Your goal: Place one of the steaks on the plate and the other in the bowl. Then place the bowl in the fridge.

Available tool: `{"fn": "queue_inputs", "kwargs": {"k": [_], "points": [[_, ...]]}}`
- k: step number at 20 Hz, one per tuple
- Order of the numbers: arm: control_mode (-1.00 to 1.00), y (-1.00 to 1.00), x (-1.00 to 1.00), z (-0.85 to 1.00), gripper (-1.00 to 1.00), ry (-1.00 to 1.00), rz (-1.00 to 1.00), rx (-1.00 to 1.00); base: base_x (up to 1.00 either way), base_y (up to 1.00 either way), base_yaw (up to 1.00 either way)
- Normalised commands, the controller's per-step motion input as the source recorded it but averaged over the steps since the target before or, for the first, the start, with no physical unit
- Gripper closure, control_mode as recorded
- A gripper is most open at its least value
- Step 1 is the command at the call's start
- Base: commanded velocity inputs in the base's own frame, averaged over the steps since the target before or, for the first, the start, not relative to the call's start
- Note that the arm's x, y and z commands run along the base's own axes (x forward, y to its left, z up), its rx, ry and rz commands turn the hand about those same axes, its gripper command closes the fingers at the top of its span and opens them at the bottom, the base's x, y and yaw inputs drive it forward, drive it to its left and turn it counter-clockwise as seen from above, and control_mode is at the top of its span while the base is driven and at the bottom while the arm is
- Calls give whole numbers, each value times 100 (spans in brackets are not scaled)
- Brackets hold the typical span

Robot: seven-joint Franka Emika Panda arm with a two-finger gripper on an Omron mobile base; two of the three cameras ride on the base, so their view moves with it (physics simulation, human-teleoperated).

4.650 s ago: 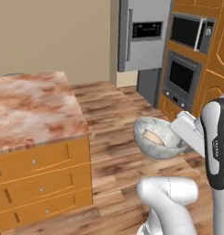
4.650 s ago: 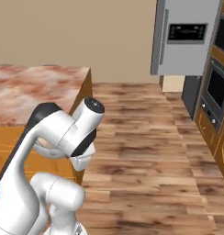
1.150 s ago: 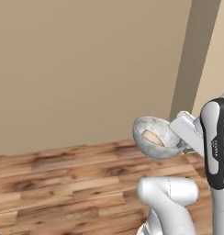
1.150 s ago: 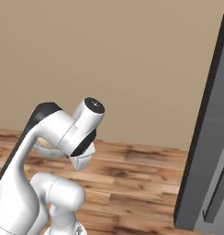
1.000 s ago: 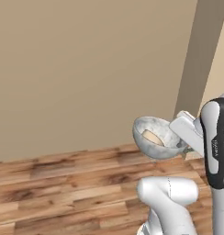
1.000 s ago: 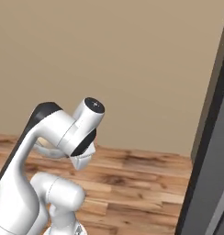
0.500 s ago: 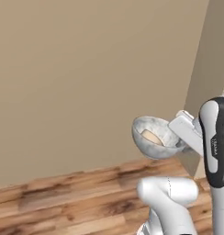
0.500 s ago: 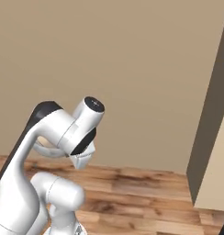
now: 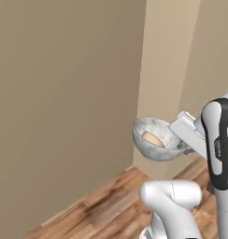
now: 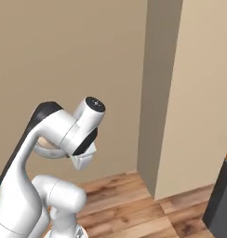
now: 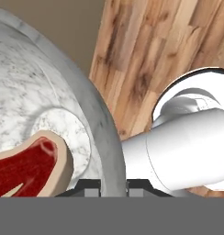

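Note:
My gripper [image 11: 114, 186] is shut on the rim of the pale grey speckled bowl [image 11: 63, 101], one fingertip inside the wall and one outside. I hold the bowl [image 9: 155, 145] in the air in front of the arm, well above the floor and tilted a little. One steak [image 11: 26, 165], red with a pale fat edge, lies flat on the bowl's bottom; the left base view shows this steak [image 9: 152, 138] as a tan patch. The gripper [image 9: 177, 144] grips the bowl's right side there. The plate is out of view, and I cannot make out the fridge for certain.
Tan walls stand close ahead, with a jutting beige corner panel [image 10: 199, 102] to the right. Wood plank floor [image 10: 129, 204] runs below. A dark grey slab [image 10: 221, 200] cuts in at the lower right edge, too cropped to identify.
The whole picture has shifted, so the base has moved: the beige corner panel has slid in toward the middle. The arm still holds the bowl in the same pose.

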Motion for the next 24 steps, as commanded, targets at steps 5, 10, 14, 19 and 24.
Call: {"fn": "queue_inputs", "kwargs": {"k": [5,10,14,19,24], "points": [[100,0,0,0,100,0,0,0,36,13,-87],[100,0,0,0,100,0,0,0,7,3,-94],[100,0,0,0,100,0,0,0,9,10,-93],[100,0,0,0,100,0,0,0,25,23,-89],[100,0,0,0,100,0,0,0,55,54,-66]]}}
